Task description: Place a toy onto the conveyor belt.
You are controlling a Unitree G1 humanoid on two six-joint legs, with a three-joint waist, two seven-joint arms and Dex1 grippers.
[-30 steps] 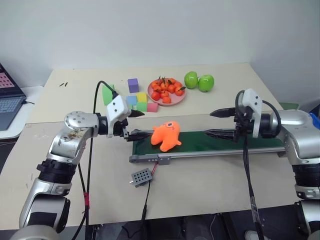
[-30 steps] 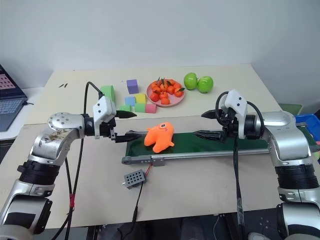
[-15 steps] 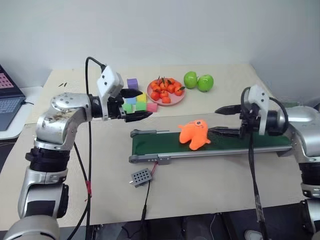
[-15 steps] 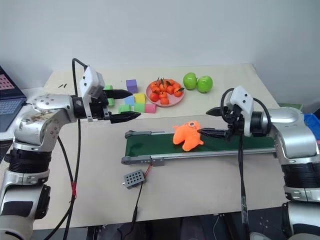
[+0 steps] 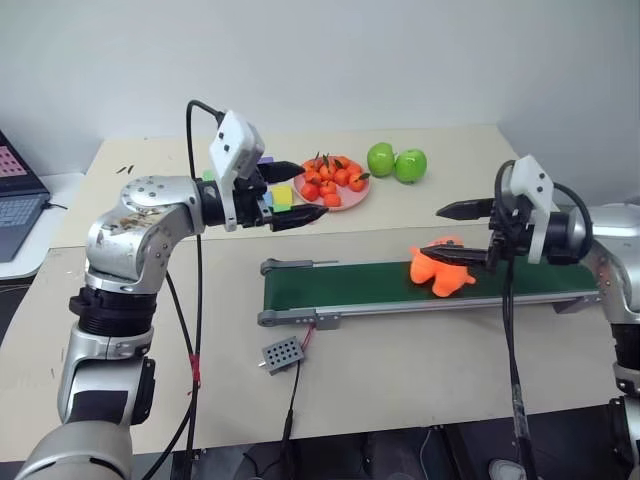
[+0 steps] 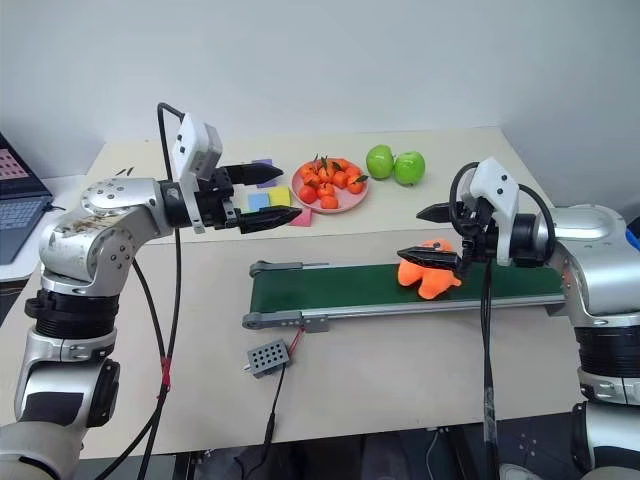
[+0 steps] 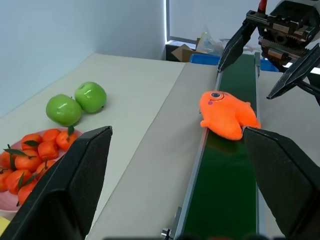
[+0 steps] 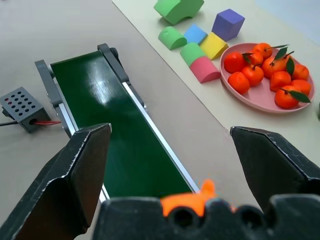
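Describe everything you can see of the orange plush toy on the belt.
The toy is a small bright orange plush creature, soft-looking, with stubby limbs and a little eye on its upper side. It lies on the dark green conveyor belt toward its right end. The right gripper stands open above it, one finger above and one across its front; actual contact can't be confirmed.

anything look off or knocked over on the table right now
Nothing is spilled or damaged. The one odd detail: the orange toy lies tilted on the conveyor belt, near its right end, partly overhanging the belt's far edge, below the open fingers of the right gripper. Fruit and blocks sit tidy.
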